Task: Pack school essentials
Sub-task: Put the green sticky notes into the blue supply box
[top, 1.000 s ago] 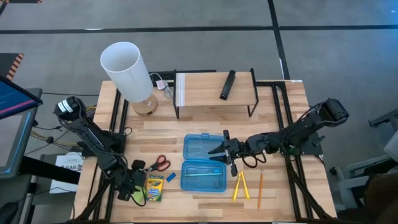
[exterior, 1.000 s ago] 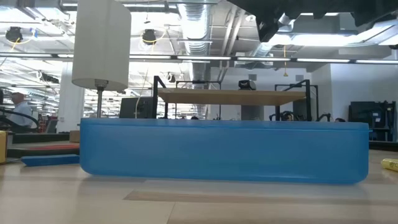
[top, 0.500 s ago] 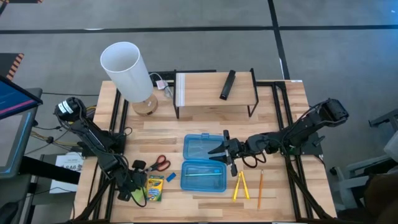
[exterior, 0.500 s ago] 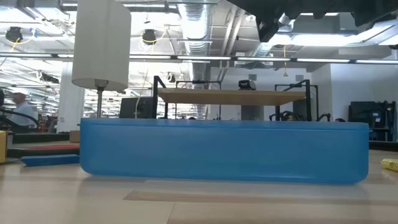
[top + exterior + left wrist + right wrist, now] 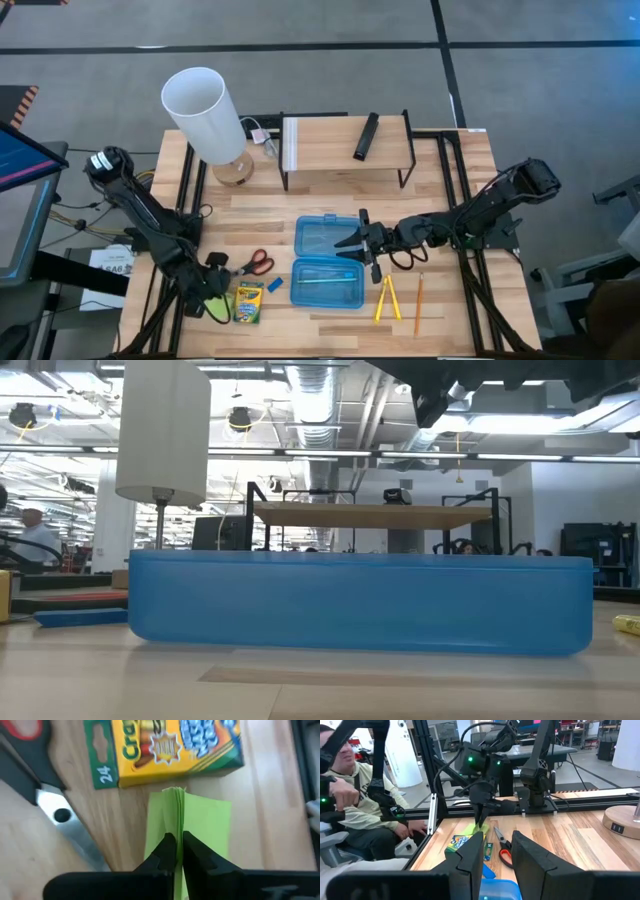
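A wooden desk (image 5: 330,215) is seen from above, with two dark robot arms reaching in from either side. The landmark is an open blue plastic case (image 5: 328,283) lying near the front middle of the desk; its hinged lid (image 5: 326,236) lies flat just behind it, and a pale pen (image 5: 325,281) rests inside the case.

Nearest the front edge, to the left of the case, the left gripper (image 5: 212,303) has its fingers (image 5: 167,851) pressed together on a green sticky-note pad (image 5: 187,832), pinching the pad's sheets between them. The pad sits just beside a yellow-green crayon box (image 5: 248,301), which lies between it and the case. A small blue eraser (image 5: 275,285) lies just off the case's left side. Red-handled scissors (image 5: 257,264) lie just behind the crayon box.

To the right of the case lie two yellow sticks (image 5: 387,297), crossed in a narrow V, and beyond them an orange pencil (image 5: 418,302).

The right gripper (image 5: 354,243) hovers at the right edge of the lid, with its fingers partly apart and nothing between them.

Farther back from the case stands a low wooden shelf (image 5: 345,142) with a black bar-shaped object (image 5: 366,136) on top. Left of the shelf stands a white-shaded lamp (image 5: 205,112) on a round wooden base.

Beyond the desk's left side, a seated person (image 5: 357,805) in a pale top is visible.
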Controlling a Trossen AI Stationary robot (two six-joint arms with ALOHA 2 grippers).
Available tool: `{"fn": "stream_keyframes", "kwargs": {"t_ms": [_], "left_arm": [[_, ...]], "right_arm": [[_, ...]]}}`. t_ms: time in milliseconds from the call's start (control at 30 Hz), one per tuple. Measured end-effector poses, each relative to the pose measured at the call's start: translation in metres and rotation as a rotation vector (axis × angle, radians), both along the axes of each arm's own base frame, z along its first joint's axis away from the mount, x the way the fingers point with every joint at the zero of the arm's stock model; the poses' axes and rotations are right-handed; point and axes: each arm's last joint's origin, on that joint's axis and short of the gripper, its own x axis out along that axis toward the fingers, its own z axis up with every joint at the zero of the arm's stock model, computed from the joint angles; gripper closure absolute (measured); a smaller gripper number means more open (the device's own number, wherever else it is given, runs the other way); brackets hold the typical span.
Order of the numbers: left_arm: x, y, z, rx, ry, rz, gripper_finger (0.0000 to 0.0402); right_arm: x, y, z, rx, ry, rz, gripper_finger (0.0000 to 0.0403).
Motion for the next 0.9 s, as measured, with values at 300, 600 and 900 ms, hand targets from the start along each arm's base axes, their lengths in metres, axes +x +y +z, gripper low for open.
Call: {"fn": "stream_keyframes", "kwargs": {"t_ms": [300, 600, 900], "left_arm": [[-0.005, 0.009, 0.031, -0.046, -0.08, 0.034, 0.0401], [0.0, 0.012, 0.088, 0.058, -0.308, 0.021, 0.0401], [0.055, 0.027, 0.1, 0.144, -0.546, 0.057, 0.0401]], "right_arm": [[0.0, 0.0, 0.0, -0.001, 0.0, -0.002, 0.0285], [0.0, 0.0, 0.0, -0.001, 0.0, -0.002, 0.0285], [0.0, -0.001, 0.0, -0.002, -0.001, -0.028, 0.0285]]}}
